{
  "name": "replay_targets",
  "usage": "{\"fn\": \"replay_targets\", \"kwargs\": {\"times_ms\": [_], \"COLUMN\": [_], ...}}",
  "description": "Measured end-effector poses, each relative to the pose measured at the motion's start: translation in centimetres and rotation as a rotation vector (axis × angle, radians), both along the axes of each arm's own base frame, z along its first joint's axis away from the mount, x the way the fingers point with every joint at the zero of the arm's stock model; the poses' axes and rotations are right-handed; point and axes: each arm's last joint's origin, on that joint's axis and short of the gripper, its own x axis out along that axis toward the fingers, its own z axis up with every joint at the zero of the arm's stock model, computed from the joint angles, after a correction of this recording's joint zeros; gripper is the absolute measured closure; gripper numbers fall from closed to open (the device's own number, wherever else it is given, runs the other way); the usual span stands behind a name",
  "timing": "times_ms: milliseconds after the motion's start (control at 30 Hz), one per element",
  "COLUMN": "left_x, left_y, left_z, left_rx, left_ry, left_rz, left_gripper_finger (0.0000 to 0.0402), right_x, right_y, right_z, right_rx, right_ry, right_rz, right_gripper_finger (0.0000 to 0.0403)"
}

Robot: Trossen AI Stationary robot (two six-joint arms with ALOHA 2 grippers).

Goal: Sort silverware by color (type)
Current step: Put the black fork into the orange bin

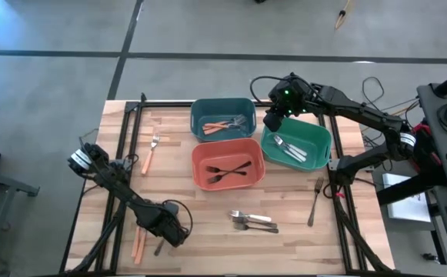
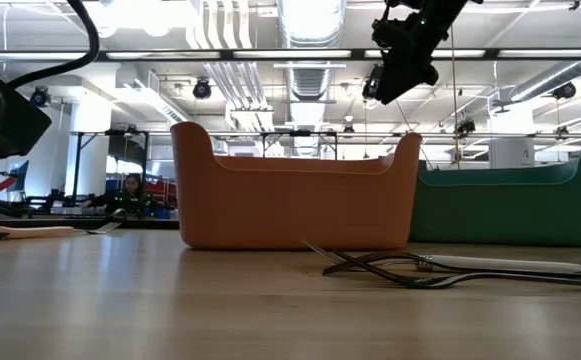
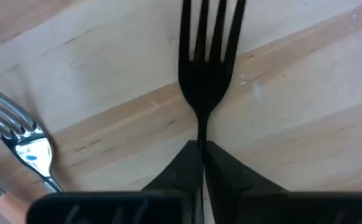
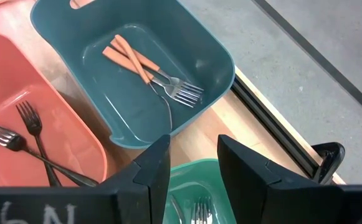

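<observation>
Left gripper (image 3: 202, 163): low at the table's near left corner, fingers pinched together on the neck of a black fork (image 3: 207, 57) that lies flat on the wood.
Silver fork head (image 3: 26, 142): on the table just beside the black fork, apart from it.
Right gripper (image 4: 193, 163): raised above the gap between the teal bin and the green bin, fingers parted, holding nothing.
Teal bin (image 1: 200, 114): at the far side, 3 orange-handled pieces (image 1: 219, 125) crossed inside.
Orange-red bin (image 1: 198, 158): in the middle, 2 black forks (image 1: 229, 172) crossed inside.
Green bin (image 1: 321, 138): on the right, silver pieces (image 1: 291, 148) inside.
Loose on the table: cluster of black forks and a white-handled silver piece (image 1: 254, 221) in front of the orange-red bin; 1 black fork (image 1: 315, 201) near the right edge; 1 orange-handled fork (image 1: 149, 155) far left; orange handles (image 1: 138, 244) beside the left gripper.
</observation>
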Motion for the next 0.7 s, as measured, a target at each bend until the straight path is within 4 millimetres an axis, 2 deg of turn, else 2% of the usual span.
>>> {"fn": "replay_targets", "kwargs": {"times_ms": [133, 367, 533, 700], "left_x": [-0.5, -1.8, -2.6, -2.5], "left_y": [0.5, 2.0, 3.8, 6.5], "left_z": [1.0, 4.8, 8.6, 12.7], "left_rx": [0.005, -0.014, 0.018, 0.100], "left_ry": [0.004, -0.053, -0.263, -0.506], "left_rz": [-0.001, -0.037, -0.103, -0.165], "left_gripper_finger": [0.0400, 0.0400, 0.0401, 0.0401], "right_x": [0.0, 0.0, 0.0, 0.0], "right_y": [0.0, 0.0, 0.0, 0.0], "right_z": [0.0, 0.0, 0.0, 0.0], "right_rx": [0.000, -0.001, -0.002, -0.008], "right_ry": [0.000, 0.000, 0.002, 0.005], "right_rz": [0.000, 0.001, 0.003, 0.008], "right_gripper_finger": [0.0280, 0.0280, 0.0280, 0.0280]}}
